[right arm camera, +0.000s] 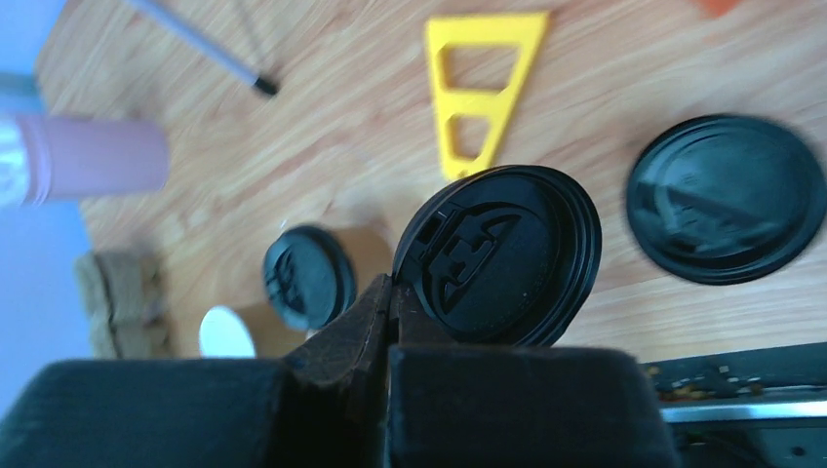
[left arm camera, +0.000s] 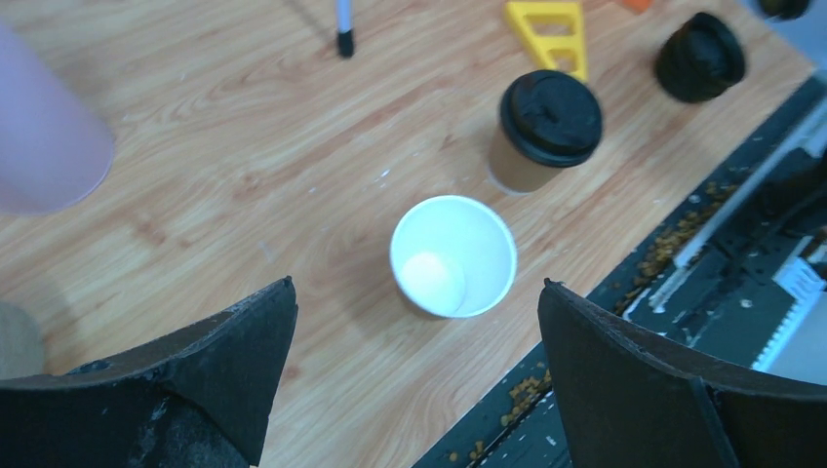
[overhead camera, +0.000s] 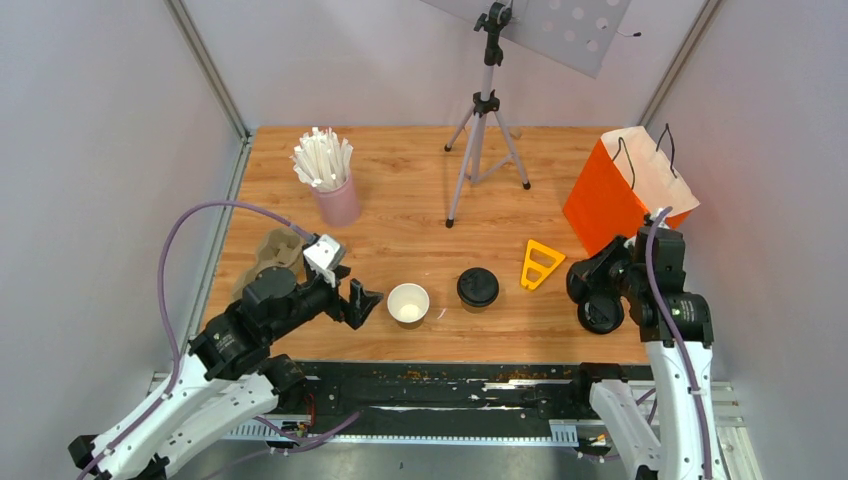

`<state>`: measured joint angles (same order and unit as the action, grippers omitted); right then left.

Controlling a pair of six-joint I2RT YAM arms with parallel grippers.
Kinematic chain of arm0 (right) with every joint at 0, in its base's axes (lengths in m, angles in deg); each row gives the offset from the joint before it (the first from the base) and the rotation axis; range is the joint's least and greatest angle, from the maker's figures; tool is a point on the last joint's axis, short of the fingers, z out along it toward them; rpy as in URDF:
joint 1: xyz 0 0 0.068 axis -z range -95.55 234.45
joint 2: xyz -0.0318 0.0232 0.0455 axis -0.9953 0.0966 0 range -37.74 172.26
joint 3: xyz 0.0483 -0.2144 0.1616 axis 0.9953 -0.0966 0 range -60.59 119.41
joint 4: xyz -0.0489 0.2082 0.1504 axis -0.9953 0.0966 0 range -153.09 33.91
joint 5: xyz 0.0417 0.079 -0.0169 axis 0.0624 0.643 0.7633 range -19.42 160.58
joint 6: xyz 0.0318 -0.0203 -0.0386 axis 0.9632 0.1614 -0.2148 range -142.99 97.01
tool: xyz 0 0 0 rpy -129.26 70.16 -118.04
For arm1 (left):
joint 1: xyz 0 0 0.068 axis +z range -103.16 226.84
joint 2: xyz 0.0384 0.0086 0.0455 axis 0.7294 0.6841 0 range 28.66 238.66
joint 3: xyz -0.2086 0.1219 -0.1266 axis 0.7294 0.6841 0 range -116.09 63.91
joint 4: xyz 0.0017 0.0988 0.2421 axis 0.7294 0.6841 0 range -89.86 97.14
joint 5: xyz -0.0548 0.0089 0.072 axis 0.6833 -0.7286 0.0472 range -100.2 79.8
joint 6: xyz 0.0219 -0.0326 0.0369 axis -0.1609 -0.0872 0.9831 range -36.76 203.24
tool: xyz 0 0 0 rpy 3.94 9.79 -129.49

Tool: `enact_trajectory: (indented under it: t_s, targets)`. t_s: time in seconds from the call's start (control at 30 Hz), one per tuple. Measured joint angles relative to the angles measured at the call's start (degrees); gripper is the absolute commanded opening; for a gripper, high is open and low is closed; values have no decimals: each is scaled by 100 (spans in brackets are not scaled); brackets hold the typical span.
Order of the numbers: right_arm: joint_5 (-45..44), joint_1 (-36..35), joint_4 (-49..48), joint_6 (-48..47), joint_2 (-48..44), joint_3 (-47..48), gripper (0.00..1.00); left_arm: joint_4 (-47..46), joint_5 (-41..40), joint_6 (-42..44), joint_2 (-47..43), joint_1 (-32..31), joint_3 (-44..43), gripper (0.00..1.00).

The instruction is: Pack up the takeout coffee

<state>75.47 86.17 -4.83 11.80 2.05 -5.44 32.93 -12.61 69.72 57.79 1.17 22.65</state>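
Observation:
The takeout coffee cup (overhead camera: 408, 303) stands open near the table's front edge; its rim and inside look white (left arm camera: 453, 255). My left gripper (overhead camera: 365, 300) hovers just left of it, jaws wide open and empty (left arm camera: 417, 284). A second kraft-brown cup (overhead camera: 478, 288) with a black lid on it (left arm camera: 546, 127) stands to the right. My right gripper (overhead camera: 590, 285) is shut (right arm camera: 392, 283), pinching the rim of a black lid (right arm camera: 497, 258) held on edge above the table. Another black lid (right arm camera: 727, 200) lies flat on the wood below it.
A pink cup of white sticks (overhead camera: 335, 190) and a pulp cup tray (overhead camera: 275, 255) are at the left. A yellow triangular piece (overhead camera: 540, 264), an orange paper bag (overhead camera: 625, 190) and a tripod (overhead camera: 485, 150) stand behind.

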Motion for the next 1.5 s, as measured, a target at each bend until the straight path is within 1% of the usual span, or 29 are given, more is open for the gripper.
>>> enact_trajectory:
  t_s: [0.07, 0.2, 0.3, 0.4, 0.57, 0.73, 0.8, 0.93, 1.1, 1.27, 1.5]
  targets:
    - [494, -79, 39, 33, 7, 2, 0, -289, 291, 2, -236, 0, 195, 100]
    - [1233, -619, 59, 363, -68, 33, 0, -1047, 1012, 85, -645, 0, 802, 100]
    - [1591, -1115, 17, 662, -76, 232, 0, -1617, 1281, 94, -975, -4, 1268, 100]
    - [1792, -1744, -149, 931, 57, 509, 0, -1976, 1379, 166, -1145, -4, 1401, 100]
    - [1644, -2951, -776, 1482, 376, 660, 0, -2243, 1397, 466, -1021, -4, 1257, 100]
    - [1375, -3849, -1773, 2129, 579, 413, 0, -2520, 1394, 664, -708, -4, 1185, 100]
    - [1115, -4371, -2122, 2286, 844, 417, 0, -2688, 1449, 710, -612, -4, 1185, 100]
    - [855, -5097, -2691, 2457, 1491, 485, 0, -3158, 1790, 841, -332, -4, 1185, 100]
    - [669, -5549, -3206, 2629, 1971, 492, 0, -3698, 2339, 1099, -46, -4, 1298, 100]
    - [599, -5777, -3558, 2721, 2114, 518, 0, -3995, 2791, 1384, 22, -4, 1440, 100]
    - [542, -5952, -3777, 2776, 2232, 636, 0, -4194, 2914, 1613, 155, -4, 1519, 100]
